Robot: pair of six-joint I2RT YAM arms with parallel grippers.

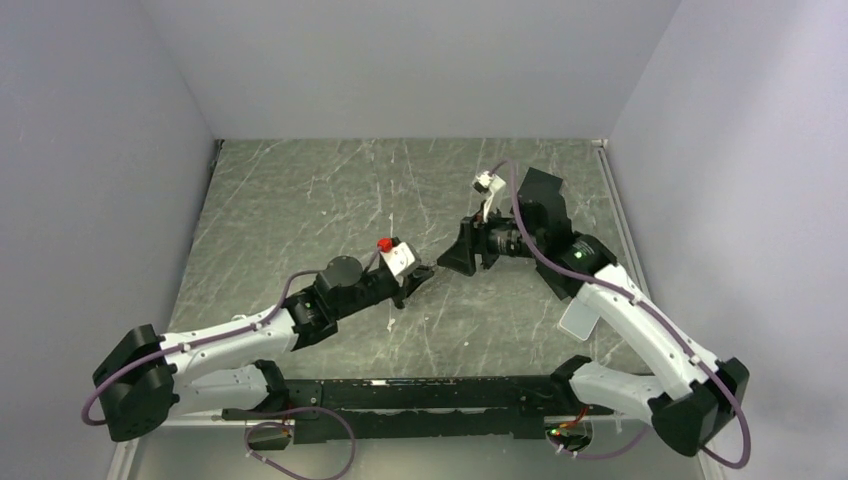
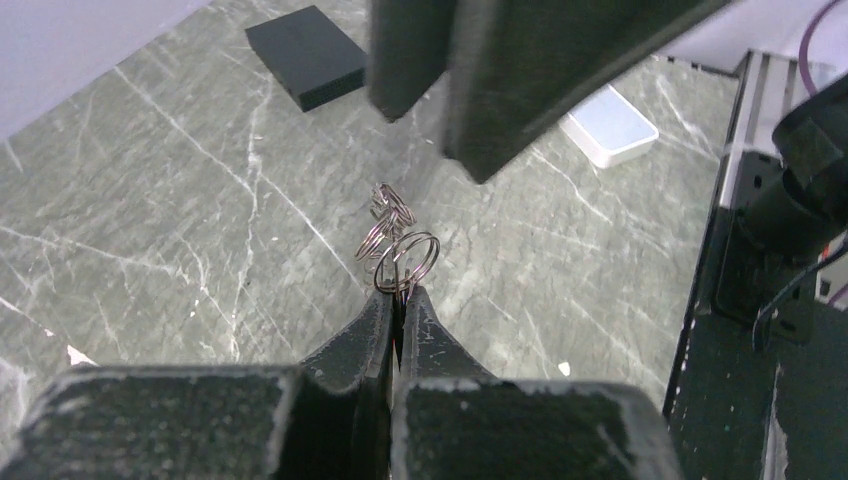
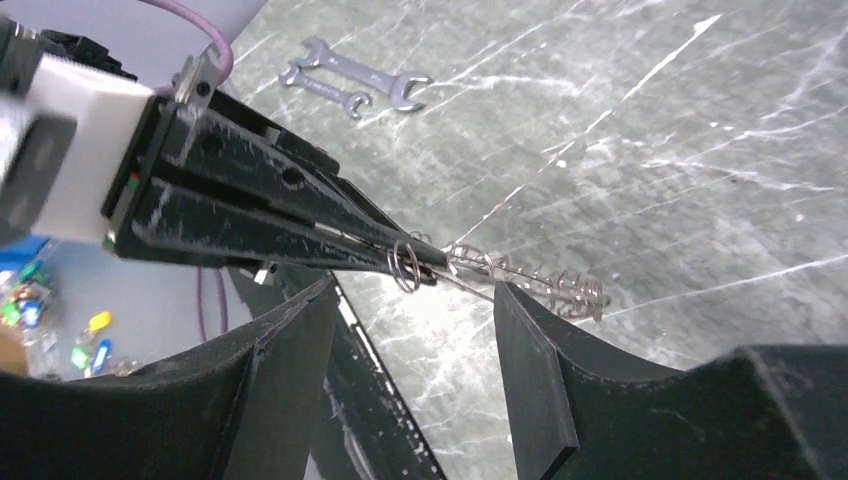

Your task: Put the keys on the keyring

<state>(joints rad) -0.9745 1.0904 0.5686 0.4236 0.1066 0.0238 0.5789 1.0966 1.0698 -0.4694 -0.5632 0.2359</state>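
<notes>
My left gripper [image 2: 402, 292] is shut on a small silver wire split ring [image 2: 408, 262], pinched at its edge. A string of several more wire rings [image 2: 385, 215] is linked to it and trails away over the table. In the right wrist view the held ring [image 3: 405, 268] sits at the left gripper's fingertips [image 3: 425, 262], and the ring string [image 3: 545, 285] runs right. My right gripper [image 3: 415, 290] is open and empty, its fingers on either side just below the ring. From above, the two grippers meet tip to tip [image 1: 425, 272] [image 1: 452, 258]. No flat toothed keyring and no keys are in view.
A black box [image 2: 305, 55] lies on the far side of the marble table [image 2: 150, 200]. A white lidded tray [image 2: 608, 125] sits near the right arm. Two small wrenches [image 3: 350, 85] lie on the table. Grey walls enclose the table on three sides.
</notes>
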